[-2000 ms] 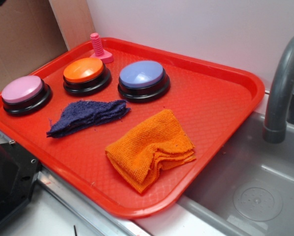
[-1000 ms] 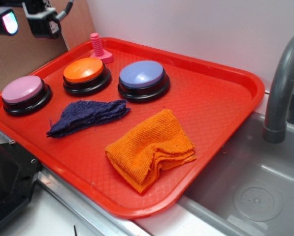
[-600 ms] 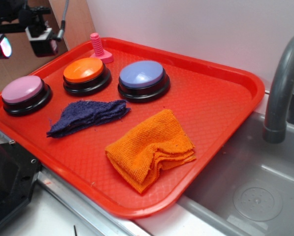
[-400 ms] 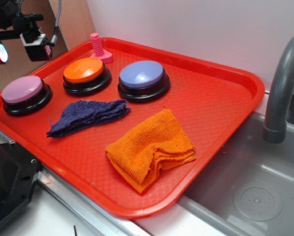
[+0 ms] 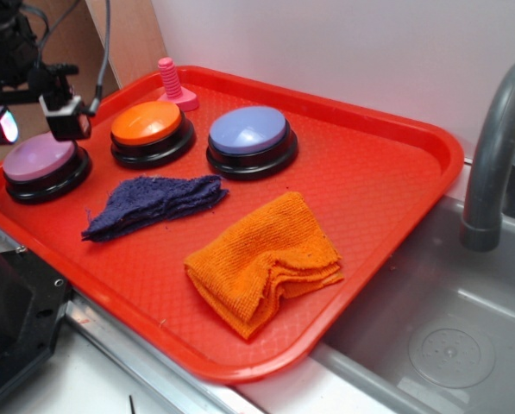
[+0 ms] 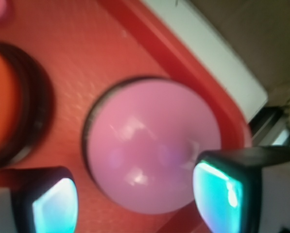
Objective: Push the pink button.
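Round pale pink domed button (image 5: 39, 159) partly hidden behind black gripper (image 5: 33, 121), wrist view blurred, glossy orange domed button (image 6: 4, 102) cut off at left edge

The exterior view looks down obliquely from the near side across the whole red tray (image 5: 395, 185) towards the far wall. The wrist view looks straight down, very close, sharing only the tray's left corner with the pink button (image 6: 152, 150).

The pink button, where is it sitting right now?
In the exterior view the pink button sits at the left end of the red tray, beside the orange button. The open gripper hangs just above it.
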Controlling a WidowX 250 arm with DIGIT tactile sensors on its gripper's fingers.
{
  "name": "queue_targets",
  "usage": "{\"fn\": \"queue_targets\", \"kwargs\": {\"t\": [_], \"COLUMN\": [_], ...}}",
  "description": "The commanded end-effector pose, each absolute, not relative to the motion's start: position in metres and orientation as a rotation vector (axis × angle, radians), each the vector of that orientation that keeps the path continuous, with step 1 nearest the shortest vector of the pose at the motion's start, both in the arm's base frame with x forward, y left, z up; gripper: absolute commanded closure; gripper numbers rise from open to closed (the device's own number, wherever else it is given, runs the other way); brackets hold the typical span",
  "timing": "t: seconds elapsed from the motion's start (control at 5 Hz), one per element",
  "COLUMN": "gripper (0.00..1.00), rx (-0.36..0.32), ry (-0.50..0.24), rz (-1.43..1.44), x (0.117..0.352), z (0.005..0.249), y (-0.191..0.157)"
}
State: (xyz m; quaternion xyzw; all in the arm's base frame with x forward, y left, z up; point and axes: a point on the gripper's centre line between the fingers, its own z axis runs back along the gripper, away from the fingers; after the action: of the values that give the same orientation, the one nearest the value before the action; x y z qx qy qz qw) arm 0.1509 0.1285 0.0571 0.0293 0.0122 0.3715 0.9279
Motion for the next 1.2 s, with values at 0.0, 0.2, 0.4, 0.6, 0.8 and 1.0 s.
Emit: {"fn": "queue_targets", "kwargs": {"t": [0.0,0.2,0.4,0.6,0.8,1.0], "gripper": [0.0,0.0,0.0,0.0,0.0,0.0], "rx": [0.06,0.076,0.077,0.106,0.09,0.071], "ry": [0.022,0.031,0.034,0.003,-0.028,-0.045], "rz": [0.736,0.725,0.724,0.648,0.659,0.66], "x": [0.143,0.143,0.145,0.144,0.142,0.142], "z": [0.054,0.05,0.051,0.06,0.068,0.072], "y": [0.149,0.147,0.147,0.146,0.15,0.152]}}
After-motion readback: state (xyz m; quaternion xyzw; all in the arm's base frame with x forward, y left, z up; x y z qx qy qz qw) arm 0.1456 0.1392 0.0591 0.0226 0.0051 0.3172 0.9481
